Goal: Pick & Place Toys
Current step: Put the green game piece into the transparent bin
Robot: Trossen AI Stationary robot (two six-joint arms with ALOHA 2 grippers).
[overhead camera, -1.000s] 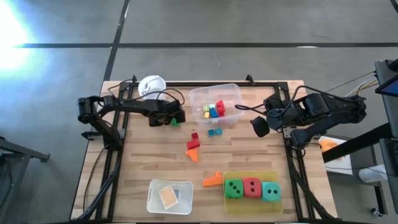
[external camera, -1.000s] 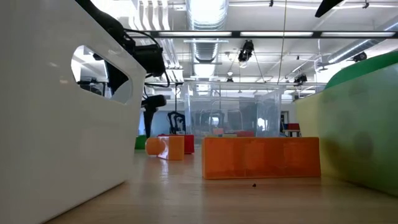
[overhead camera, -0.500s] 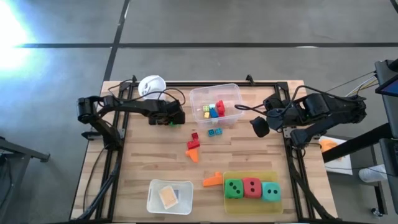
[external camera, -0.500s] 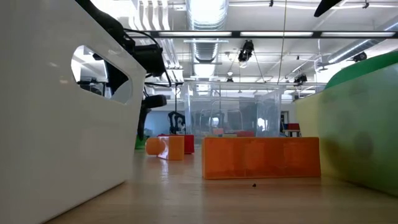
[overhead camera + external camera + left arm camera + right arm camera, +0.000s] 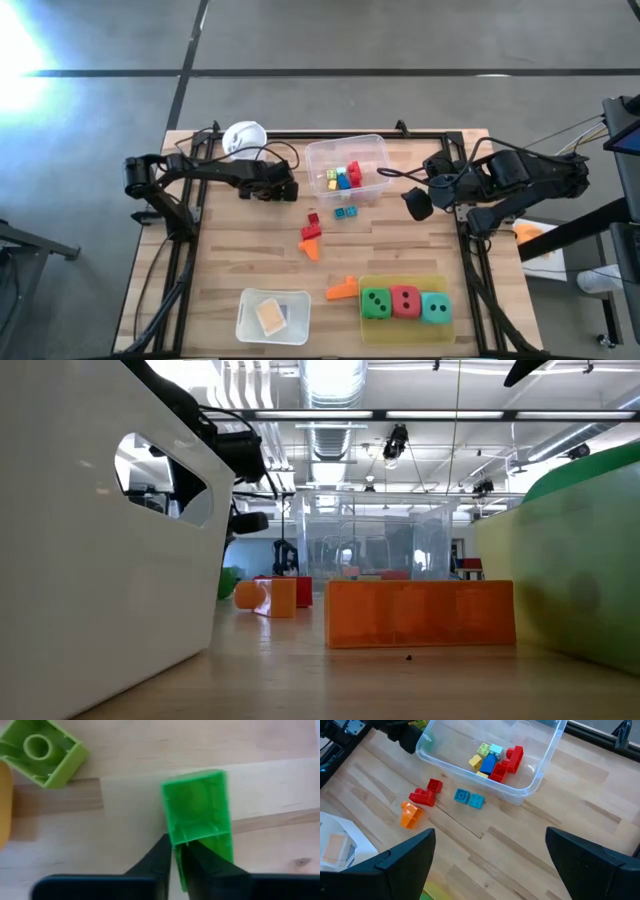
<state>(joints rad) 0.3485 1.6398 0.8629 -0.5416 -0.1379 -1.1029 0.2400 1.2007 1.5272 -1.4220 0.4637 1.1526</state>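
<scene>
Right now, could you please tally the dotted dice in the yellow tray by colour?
In the yellow tray:
green die: 1
red die: 1
teal die: 1
Total: 3

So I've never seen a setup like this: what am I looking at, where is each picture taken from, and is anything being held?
Two dark robot arms work at a wooden table. One picture looks straight down, one sits at table height, and one rides on each wrist. The left end effector pinches the wall of a bright green plastic block beside the clear plastic tub of small blocks. The right end effector waits open at the table's right. Three dotted dice sit in a yellow tray.
</scene>
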